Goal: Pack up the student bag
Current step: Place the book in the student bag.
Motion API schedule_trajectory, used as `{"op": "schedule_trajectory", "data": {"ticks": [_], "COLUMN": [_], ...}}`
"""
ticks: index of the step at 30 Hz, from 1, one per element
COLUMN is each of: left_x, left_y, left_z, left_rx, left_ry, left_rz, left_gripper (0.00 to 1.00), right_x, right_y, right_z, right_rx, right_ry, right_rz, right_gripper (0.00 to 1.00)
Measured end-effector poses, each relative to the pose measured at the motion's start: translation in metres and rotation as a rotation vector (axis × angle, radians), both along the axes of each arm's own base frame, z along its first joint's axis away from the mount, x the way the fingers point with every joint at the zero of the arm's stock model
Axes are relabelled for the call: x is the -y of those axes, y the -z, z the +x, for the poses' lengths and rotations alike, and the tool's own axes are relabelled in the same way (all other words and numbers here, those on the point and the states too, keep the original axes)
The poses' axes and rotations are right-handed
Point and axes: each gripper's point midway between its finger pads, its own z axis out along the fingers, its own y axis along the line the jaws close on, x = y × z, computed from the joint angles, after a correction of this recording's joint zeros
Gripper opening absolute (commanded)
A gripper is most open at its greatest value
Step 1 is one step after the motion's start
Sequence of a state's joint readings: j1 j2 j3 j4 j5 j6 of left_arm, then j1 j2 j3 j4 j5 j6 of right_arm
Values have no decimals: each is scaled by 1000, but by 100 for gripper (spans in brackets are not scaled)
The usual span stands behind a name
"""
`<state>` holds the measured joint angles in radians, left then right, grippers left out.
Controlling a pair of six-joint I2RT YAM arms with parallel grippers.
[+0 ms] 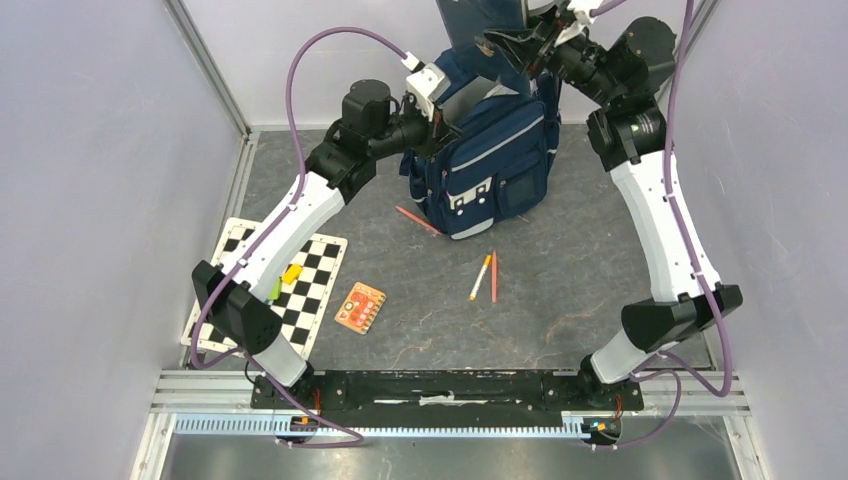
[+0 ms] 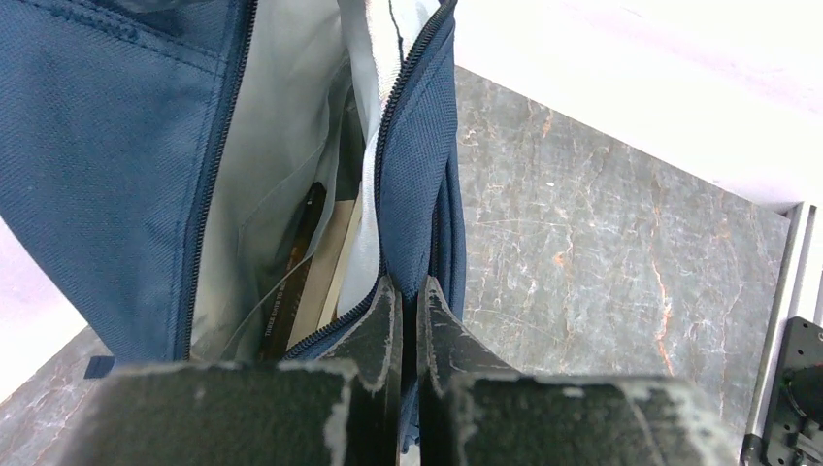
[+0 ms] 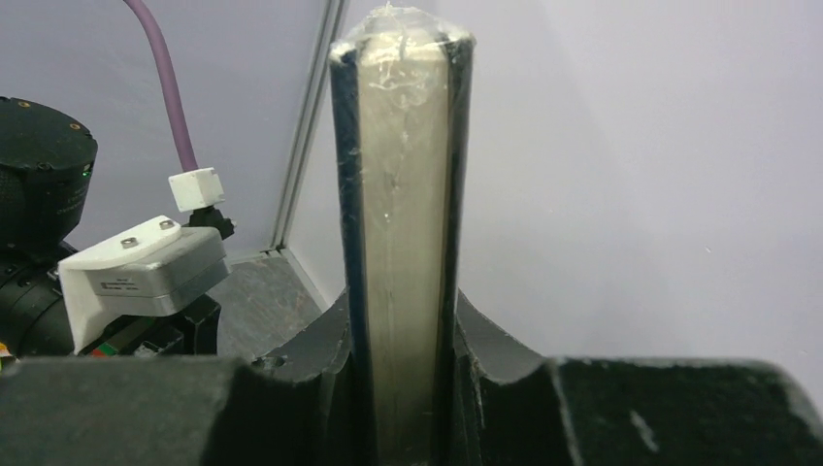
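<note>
As we scan from the left, we first meet a checkerboard mat lying flat by the left arm, with a small yellow piece and a green piece on it. Just to its right lies an orange card, apart from the mat. Farther back, the left gripper has its jaws pressed nearly together, pinching the zip edge of the student bag. The bag stands upright at the rear centre of the table, its top unzipped. The left wrist view shows pale lining and flat items standing inside. A red pencil lies at the bag's near-left foot, touching or almost touching it. An orange-and-white pen and a second red pencil lie side by side in front. Above the bag's opening, the right gripper clamps a dark-covered book, held upright. Nothing sits between book and opening; the bag's raised flap is behind the book. We see a grey marbled table, pale lilac walls and a metal corner post.
</note>
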<state>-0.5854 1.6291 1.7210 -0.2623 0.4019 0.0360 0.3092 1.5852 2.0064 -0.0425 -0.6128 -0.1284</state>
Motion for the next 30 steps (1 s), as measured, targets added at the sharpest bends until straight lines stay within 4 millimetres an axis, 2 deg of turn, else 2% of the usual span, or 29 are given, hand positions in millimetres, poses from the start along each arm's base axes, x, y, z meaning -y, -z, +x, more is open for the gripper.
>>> {"op": "schedule_trajectory", "data": {"ticks": [3, 9, 14, 17, 23, 30], "left_x": [2, 3, 3, 3, 5, 7], "left_y": [0, 0, 2, 3, 3, 6], "left_z": [-2, -4, -5, -8, -18, -32], "left_rx": [2, 0, -6, -11, -10, -5], "left_ry": [8, 23, 27, 35, 94, 169], "left_rz": [1, 1, 4, 14, 44, 85], "left_gripper": [2, 2, 2, 2, 2, 2], "right_x": [5, 29, 40, 41, 40, 40], "right_y": [3, 27, 42, 47, 40, 42], "right_z": [10, 41, 60, 59, 50, 57], "right_rx": [-27, -161, -261, -287, -244, -238], "right_ry": [-52, -151, -276, -317, -366, -369], "right_rz": [20, 72, 121, 118, 78, 79], "right_gripper": [0, 0, 0, 0, 0, 0]}}
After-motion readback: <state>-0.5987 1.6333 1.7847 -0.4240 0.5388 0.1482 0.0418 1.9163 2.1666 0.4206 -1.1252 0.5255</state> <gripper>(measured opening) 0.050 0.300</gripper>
